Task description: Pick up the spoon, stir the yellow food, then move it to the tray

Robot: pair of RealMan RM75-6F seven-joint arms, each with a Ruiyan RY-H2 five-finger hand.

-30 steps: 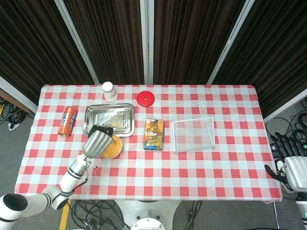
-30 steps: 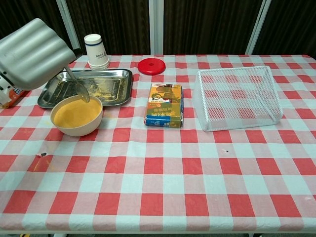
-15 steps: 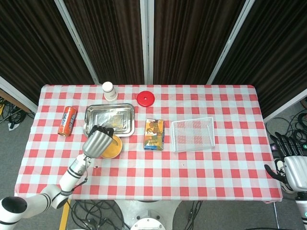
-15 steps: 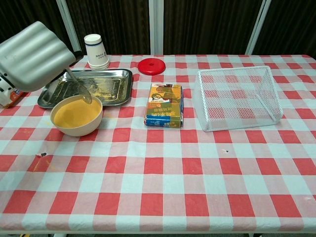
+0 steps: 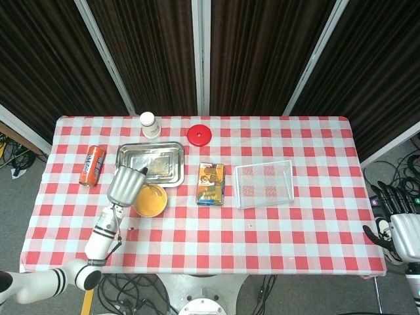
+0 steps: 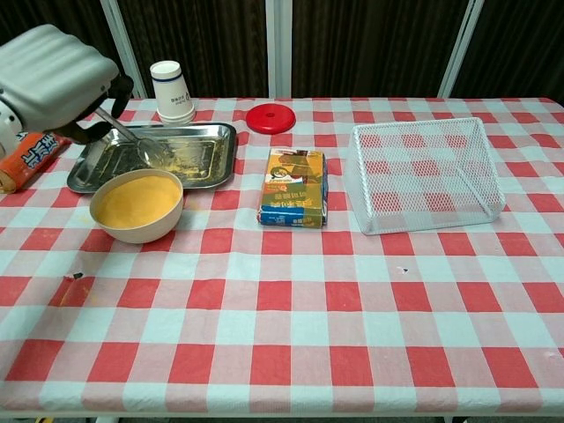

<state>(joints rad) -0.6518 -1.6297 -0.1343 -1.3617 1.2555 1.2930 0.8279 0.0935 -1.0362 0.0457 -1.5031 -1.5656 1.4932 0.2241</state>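
Gripping the spoon (image 6: 134, 141) by its handle, the left hand (image 6: 53, 75) held it slanting, bowl low-right over the yellow food (image 6: 137, 200); right hand (image 5: 401, 230) idled off-table, fingers apart.

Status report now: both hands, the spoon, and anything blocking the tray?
Left hand holds spoon, bowl end over the yellow food. Right hand off the table, holding nothing. Tray unobstructed; bowl of yellow food beside it.

My head view looks almost straight down from high up, whole table (image 5: 315, 230) in frame. Chest view sits low at the near edge, looking across toward the curtains (image 6: 370, 44), much closer. Both catch the tray (image 5: 149, 163) and bowl (image 6: 137, 207).
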